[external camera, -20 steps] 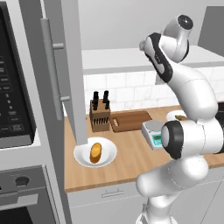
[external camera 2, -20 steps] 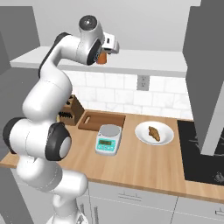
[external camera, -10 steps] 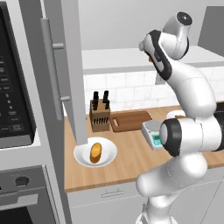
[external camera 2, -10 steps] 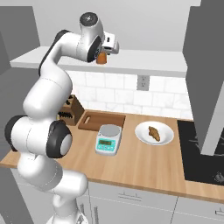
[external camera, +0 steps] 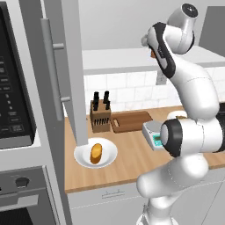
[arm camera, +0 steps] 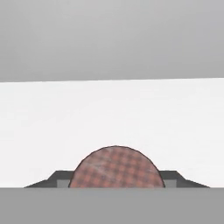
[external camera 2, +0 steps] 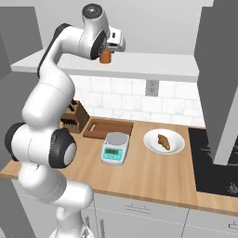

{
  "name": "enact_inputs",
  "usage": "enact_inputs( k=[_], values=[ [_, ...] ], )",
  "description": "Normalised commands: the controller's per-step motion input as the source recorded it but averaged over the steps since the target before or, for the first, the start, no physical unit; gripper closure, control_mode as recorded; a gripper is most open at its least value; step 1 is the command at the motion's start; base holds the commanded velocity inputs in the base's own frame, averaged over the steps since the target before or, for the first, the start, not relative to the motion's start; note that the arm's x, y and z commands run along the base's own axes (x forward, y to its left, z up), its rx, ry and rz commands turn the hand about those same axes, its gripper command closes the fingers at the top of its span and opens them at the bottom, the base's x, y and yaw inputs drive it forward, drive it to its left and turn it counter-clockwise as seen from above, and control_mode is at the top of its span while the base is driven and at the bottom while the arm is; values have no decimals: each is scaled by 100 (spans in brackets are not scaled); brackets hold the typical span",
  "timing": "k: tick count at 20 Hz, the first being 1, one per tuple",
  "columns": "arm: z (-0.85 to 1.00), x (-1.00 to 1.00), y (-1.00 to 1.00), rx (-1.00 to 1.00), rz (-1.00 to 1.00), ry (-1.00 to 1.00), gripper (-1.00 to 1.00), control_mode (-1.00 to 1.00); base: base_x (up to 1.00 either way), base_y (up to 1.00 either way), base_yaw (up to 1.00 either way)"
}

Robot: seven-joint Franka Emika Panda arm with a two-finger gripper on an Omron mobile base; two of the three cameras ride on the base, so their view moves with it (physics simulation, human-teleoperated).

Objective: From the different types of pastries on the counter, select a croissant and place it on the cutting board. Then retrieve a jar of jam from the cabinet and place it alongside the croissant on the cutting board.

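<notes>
A simulated kitchen with a light tan wooden counter [external camera 2: 153, 174] under a white tiled wall. Above it runs the pale shelf of the open grey cabinet [external camera: 66, 70], whose tall door with a long bar handle stands swung out at the left of the left base view.

The right base view shows the white arm reaching up to that shelf, with the gripper [external camera 2: 108, 52] closed around the small reddish-brown jar of jam [external camera 2: 106, 56], which stands on or just above the shelf; I cannot tell which. From the left base view the arm itself hides the hand, and only a sliver of the jar peeks out beside it. In the hand view the jar's checked lid [arm camera: 116, 168] sits right at the bottom between the two dark finger tips [arm camera: 57, 178], which touch its sides, with the pale shelf stretching beyond.

On the counter, the brown cutting board [external camera 2: 108, 128] lies near the wall, bare, beside a knife block [external camera: 100, 115]. A small kitchen scale [external camera 2: 115, 148] sits in front of the board. To its right, the right base view shows the croissant [external camera 2: 163, 142] on a white plate [external camera 2: 151, 142]; the left base view has this plate mostly hidden behind the arm. The orange-yellow roll [external camera: 96, 153] lies on a second plate [external camera: 81, 154] at the left, below the cabinet door.
</notes>
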Motion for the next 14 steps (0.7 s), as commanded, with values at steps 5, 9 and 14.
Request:
enact_inputs(
  k=[5, 9, 14],
  values=[
    [-61, -100, 23, -3, -5, -18, 100, -100, 0, 0, 0],
    [-100, -100, 36, -7, -10, -26, 100, -100, 0, 0, 0],
    [-100, -100, 30, -3, -12, -17, 100, -100, 0, 0, 0]
  ],
)
